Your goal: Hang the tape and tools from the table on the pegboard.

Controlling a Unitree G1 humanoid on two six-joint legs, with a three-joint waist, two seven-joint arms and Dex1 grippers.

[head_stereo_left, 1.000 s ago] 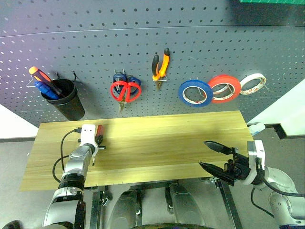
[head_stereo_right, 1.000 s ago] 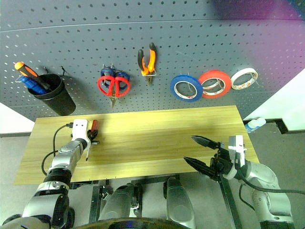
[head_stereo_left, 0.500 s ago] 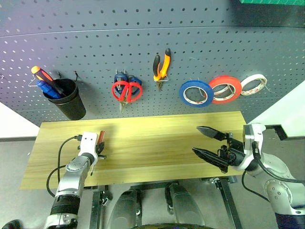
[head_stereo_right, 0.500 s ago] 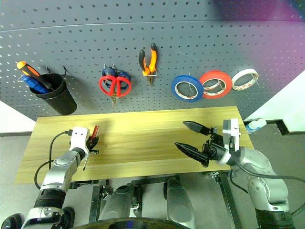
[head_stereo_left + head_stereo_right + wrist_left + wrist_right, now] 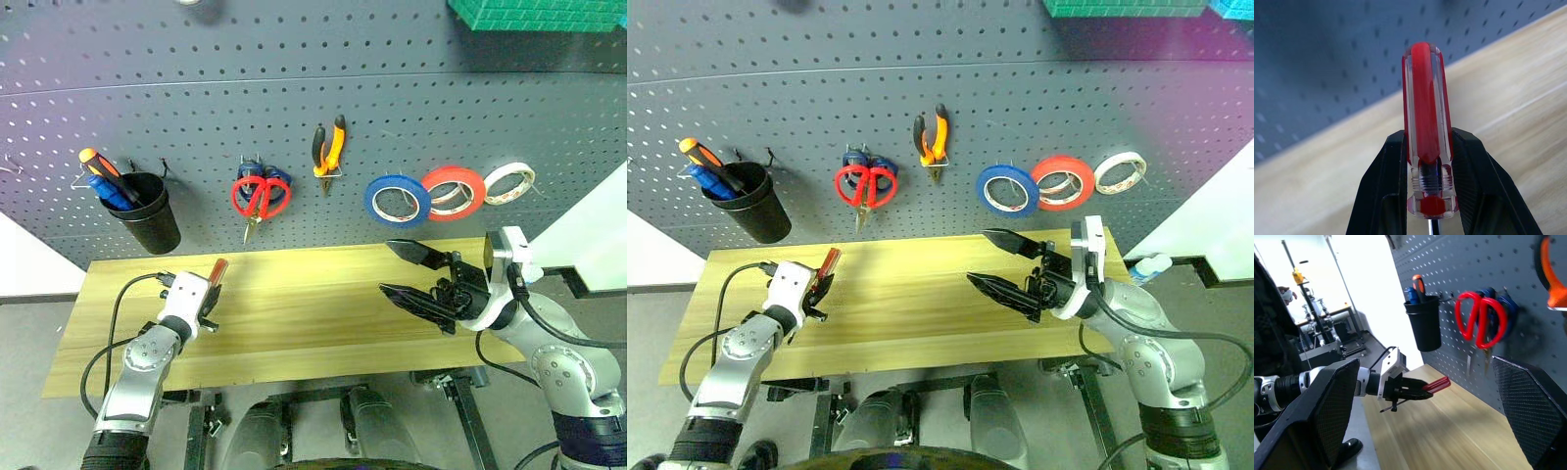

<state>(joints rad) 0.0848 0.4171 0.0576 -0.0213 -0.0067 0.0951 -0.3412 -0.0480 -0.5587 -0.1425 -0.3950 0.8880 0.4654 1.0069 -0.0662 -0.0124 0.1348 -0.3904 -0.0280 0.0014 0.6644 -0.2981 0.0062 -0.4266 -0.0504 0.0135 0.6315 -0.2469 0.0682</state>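
Left wrist view: left gripper (image 5: 1431, 161) pinches the screwdriver (image 5: 1426, 127) by its handle; right gripper (image 5: 409, 274) spread, empty. Keep the pinch firm and lower it, shaft first, into the cup (image 5: 157, 211).

Three tape rolls hang on the pegboard (image 5: 196, 117): blue (image 5: 397, 200), red (image 5: 454, 192) and white (image 5: 510, 183). There are two scissors, red (image 5: 259, 199) and blue (image 5: 247, 172), one pliers (image 5: 329, 149) and one cup (image 5: 157, 211). One screwdriver (image 5: 213, 274) is over the table (image 5: 313, 304), and two more (image 5: 103, 178) stand in the cup.

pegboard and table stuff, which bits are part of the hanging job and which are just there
Job: blue tape, red scissors, pliers, red screwdriver in left gripper, pegboard, table.
Just there: red tape, white tape, black cup, blue scissors.
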